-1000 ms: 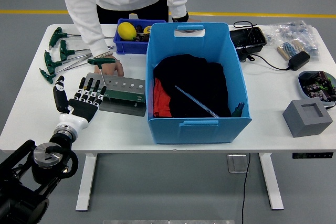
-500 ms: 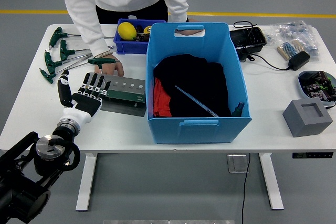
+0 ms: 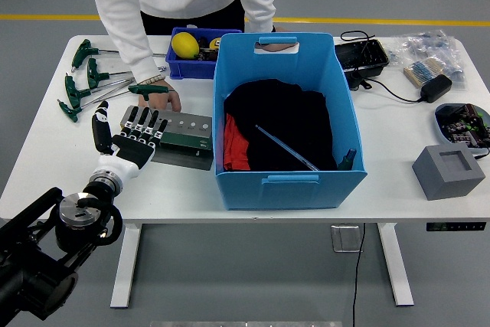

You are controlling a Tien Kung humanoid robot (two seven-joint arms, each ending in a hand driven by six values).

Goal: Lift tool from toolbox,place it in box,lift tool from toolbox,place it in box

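Green toolbox (image 3: 180, 132) lies under the left hand's (image 3: 132, 142) open, empty fingers (image 3: 145, 122).

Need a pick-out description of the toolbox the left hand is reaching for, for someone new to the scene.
Find the big blue box mid-table; immediately left of it lies the toolbox, a flat dark green holder with a row of round sockets along its top. The left hand has its fingers over its left end. Unlike the loose green-handled T-wrenches farther left, it is one rectangular block.
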